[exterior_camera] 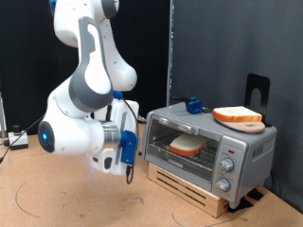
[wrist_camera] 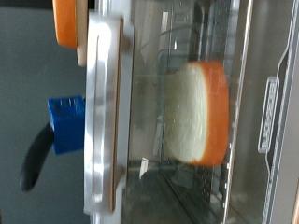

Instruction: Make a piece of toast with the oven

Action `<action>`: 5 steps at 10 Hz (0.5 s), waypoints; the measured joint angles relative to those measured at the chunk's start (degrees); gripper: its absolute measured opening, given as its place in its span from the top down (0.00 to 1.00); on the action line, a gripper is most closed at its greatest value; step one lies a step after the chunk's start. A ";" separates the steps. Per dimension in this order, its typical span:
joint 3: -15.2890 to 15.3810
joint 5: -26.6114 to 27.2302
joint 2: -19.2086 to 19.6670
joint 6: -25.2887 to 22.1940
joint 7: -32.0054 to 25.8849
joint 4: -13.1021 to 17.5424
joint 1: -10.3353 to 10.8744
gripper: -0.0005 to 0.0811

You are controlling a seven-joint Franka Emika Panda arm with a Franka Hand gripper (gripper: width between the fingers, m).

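Note:
The silver oven (exterior_camera: 210, 148) stands on a slatted wooden base at the exterior view's right. Its glass door looks closed. The piece of toast (exterior_camera: 187, 145) lies on the rack inside, seen through the glass. My gripper (exterior_camera: 127, 173) hangs just to the exterior view's left of the oven's front, fingers pointing toward the door, with nothing seen between them. The wrist view looks at the door: the grey bar handle (wrist_camera: 101, 112) is close by, and the toast (wrist_camera: 198, 112) shows behind the glass. The fingers do not show in the wrist view.
A bread slice with an orange-tan crust (exterior_camera: 238, 116) lies on a wooden board on the oven's top; it also shows in the wrist view (wrist_camera: 65, 23). A small blue object (exterior_camera: 194, 104) sits at the top's back edge, with a black handle (wrist_camera: 37, 159) beside it. Knobs (exterior_camera: 227, 165) are on the right panel.

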 joint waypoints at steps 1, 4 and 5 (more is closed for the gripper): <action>-0.01 0.03 2.09 -0.53 0.72 1.99 0.52 0.00; 0.16 -0.10 3.31 -2.68 -1.41 3.41 0.57 0.00; 0.29 0.96 4.76 -1.89 -1.32 4.79 0.88 0.00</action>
